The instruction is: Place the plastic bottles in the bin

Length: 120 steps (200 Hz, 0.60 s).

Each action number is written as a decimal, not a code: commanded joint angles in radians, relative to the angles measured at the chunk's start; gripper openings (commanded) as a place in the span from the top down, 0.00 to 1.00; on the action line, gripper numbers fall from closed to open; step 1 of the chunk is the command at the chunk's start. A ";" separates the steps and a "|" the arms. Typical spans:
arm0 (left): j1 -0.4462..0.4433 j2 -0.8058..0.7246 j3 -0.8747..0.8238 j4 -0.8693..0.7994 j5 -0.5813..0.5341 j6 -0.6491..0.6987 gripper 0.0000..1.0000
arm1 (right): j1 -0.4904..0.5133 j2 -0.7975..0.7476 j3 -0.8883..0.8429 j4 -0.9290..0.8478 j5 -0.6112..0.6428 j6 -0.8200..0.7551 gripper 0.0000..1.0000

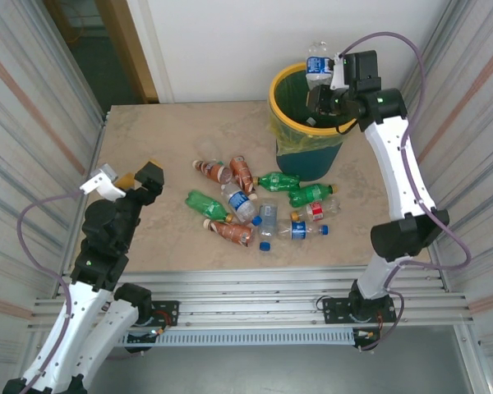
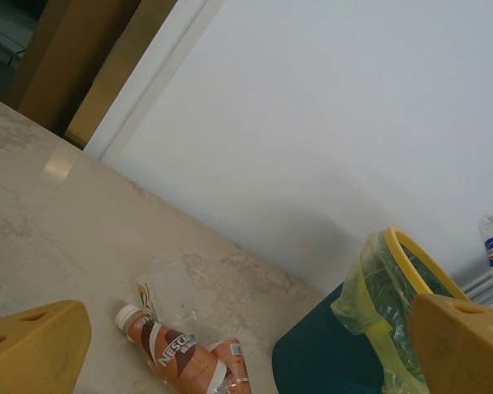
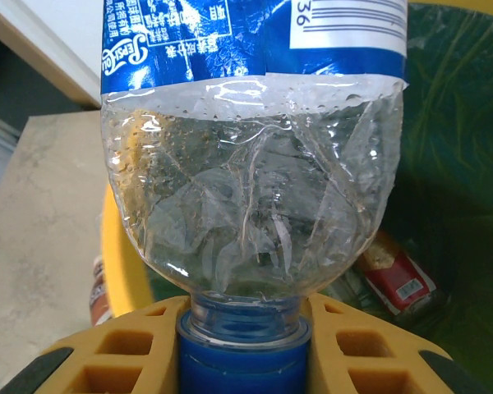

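Crinkly clear bottle [image 3: 255, 205] looks light and squashy, so my right gripper [image 3: 242, 349] clamps its stiff neck, right above the bin [image 1: 275, 98]. Left gripper [image 1: 135, 175] hangs wide open, well left of the bin.

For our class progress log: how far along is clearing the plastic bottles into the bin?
Done: at least one red-labelled bottle lies in the bin. In hand: the right claw grips a clear blue-labelled bottle by its neck above the bin. Left: roughly ten bottles lie on the table; the left claw hangs open, empty.
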 commanded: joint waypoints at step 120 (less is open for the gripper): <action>0.003 0.041 0.027 0.006 0.006 0.005 0.01 | -0.024 0.296 0.242 -0.203 -0.121 -0.103 0.72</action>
